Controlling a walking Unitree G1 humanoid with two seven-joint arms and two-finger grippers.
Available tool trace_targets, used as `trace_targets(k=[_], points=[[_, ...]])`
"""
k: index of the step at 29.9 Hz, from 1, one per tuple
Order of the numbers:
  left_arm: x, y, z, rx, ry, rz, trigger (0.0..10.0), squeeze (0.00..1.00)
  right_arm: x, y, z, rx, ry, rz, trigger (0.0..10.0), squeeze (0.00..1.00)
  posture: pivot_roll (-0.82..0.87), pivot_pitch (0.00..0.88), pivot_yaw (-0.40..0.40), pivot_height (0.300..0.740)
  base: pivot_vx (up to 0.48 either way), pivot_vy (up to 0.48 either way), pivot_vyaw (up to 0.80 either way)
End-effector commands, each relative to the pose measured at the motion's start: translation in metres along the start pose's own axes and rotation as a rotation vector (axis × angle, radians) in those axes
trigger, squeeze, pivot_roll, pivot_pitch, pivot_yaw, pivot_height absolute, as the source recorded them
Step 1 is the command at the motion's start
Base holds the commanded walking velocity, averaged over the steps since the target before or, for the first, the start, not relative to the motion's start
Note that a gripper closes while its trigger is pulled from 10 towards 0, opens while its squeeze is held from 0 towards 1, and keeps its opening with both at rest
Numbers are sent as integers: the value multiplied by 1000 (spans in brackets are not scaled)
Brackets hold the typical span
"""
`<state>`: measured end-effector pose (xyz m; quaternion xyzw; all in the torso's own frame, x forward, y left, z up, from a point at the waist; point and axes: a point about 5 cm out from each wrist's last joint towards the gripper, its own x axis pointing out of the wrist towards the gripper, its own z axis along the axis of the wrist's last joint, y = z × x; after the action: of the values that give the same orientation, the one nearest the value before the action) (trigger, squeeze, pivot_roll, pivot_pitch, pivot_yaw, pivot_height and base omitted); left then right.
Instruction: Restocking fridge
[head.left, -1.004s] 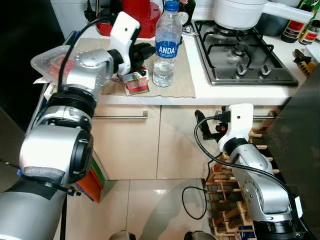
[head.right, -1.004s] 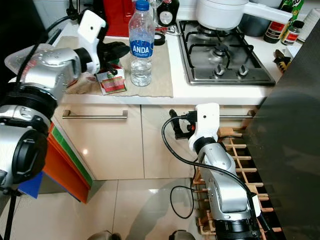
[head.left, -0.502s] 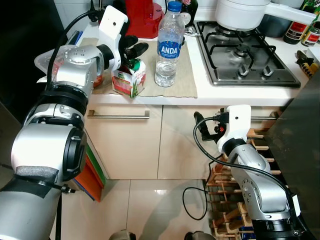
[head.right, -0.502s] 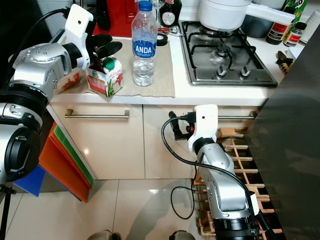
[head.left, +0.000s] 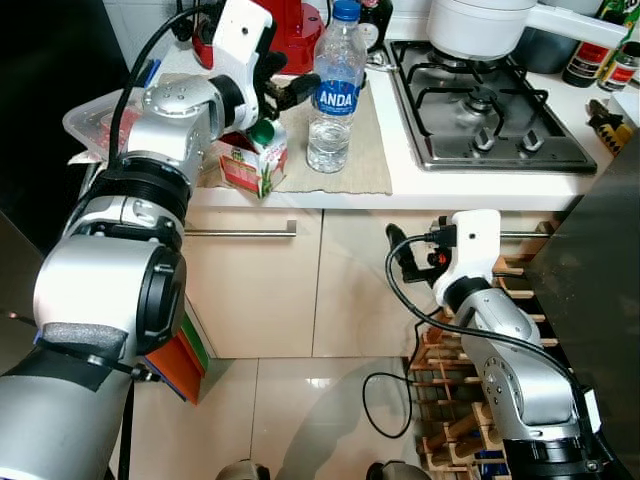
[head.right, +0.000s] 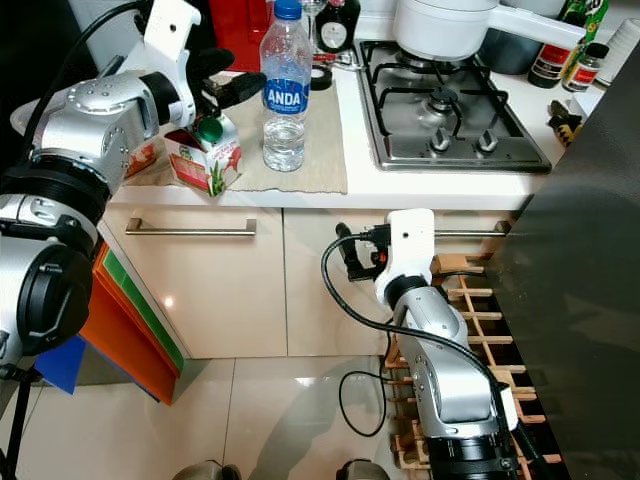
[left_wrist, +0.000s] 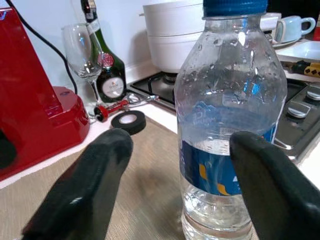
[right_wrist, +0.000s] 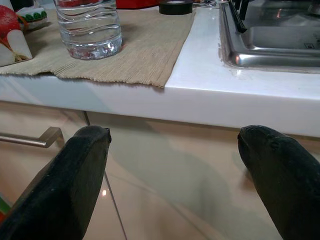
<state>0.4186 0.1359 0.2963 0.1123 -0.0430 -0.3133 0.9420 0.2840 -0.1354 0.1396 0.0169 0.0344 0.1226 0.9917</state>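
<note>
A clear water bottle (head.left: 334, 92) with a blue cap and blue label stands upright on the beige mat (head.left: 355, 155) on the counter. Left of it, a small juice carton (head.left: 253, 160) with a green cap stands upright near the counter's front edge. My left gripper (head.left: 287, 80) hovers open above the carton, fingers pointing at the bottle. In the left wrist view the bottle (left_wrist: 230, 125) stands just beyond the spread fingers (left_wrist: 95, 180). My right gripper (head.left: 405, 250) hangs open below the counter edge, in front of the cabinet door.
A gas hob (head.left: 490, 110) with a white pot (head.left: 480, 25) lies right of the mat. A red appliance (head.left: 290, 30) stands behind the bottle, and a plastic food box (head.left: 95, 125) at the far left. A wooden wine rack (head.left: 465, 400) and a dark panel (head.left: 600, 300) stand at lower right.
The carton lay flat a second ago and now stands upright. My left gripper has let go of it and risen to the right, toward the bottle. The right arm stays put.
</note>
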Motion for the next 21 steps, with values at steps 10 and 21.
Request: trace_targets(k=[10, 21], points=[[-5, 9, 6, 11, -5, 29, 10000, 1000, -1, 1, 0, 0, -3, 11, 10000, 75, -116, 71, -9, 730, 0, 0, 0], [4, -1, 38, -71, -123, -63, 10000, 0, -4, 3, -2, 7, -4, 5, 10000, 71, -132, 84, 11, 730, 0, 0, 0]])
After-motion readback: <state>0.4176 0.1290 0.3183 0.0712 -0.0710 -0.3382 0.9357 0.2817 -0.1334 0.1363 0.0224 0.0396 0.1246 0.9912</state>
